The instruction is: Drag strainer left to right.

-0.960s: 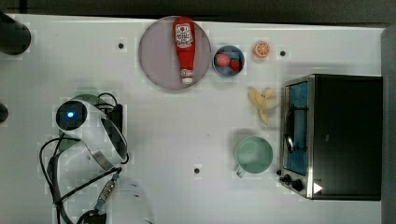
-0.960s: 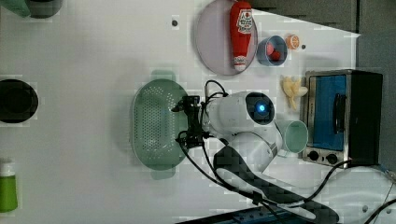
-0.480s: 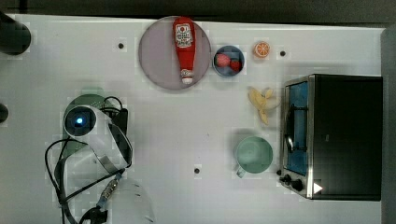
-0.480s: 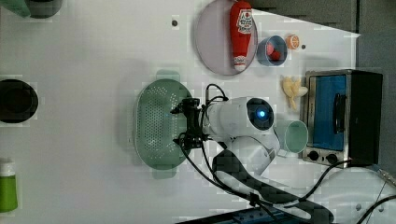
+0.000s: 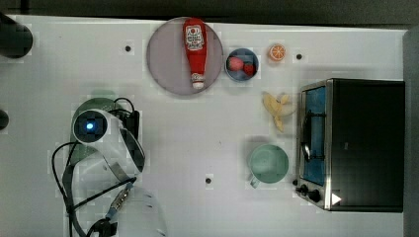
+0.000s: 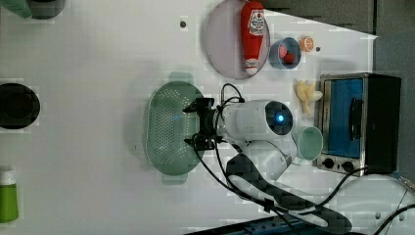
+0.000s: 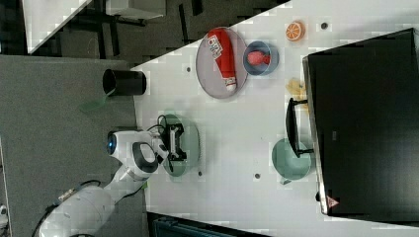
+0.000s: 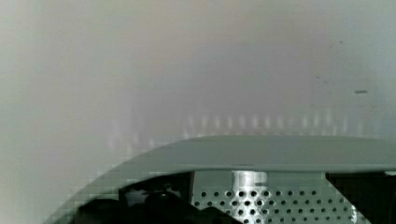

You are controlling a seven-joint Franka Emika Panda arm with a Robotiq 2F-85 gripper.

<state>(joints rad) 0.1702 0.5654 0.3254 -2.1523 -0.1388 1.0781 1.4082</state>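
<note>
Risk from where I sit lies mostly along the path, so I read the left view from its left edge across. A dark round item (image 6: 18, 105) at the left edge and a green bottle (image 6: 8, 195) at the lower left are well clear of anything I intend. The strainer (image 6: 169, 128) lies left of centre on the white worktop (image 6: 98, 58), long axis running up and down the frame, with the gripper (image 6: 199, 123) hanging over its right-hand rim; the fingers stand wide apart and hold nothing, one dark finger toward the upper side and one toward the lower. My first worry is the hook-up: if I catch only the thin rim, I judge the light plastic bowl could tip or slip free rather than slide. Next, the black cable looping near the wrist could snag as I move. Further right, the lilac plate (image 6: 230, 41) with the ketchup bottle (image 6: 252, 29) lies in the upper middle, a blue bowl (image 6: 285, 53) beside it. The teal mug (image 6: 309, 143) is just beside the toaster oven (image 6: 359, 122) at the right, with banana pieces (image 6: 306, 93) above it. A long drag could shove the mug into the oven.
</note>
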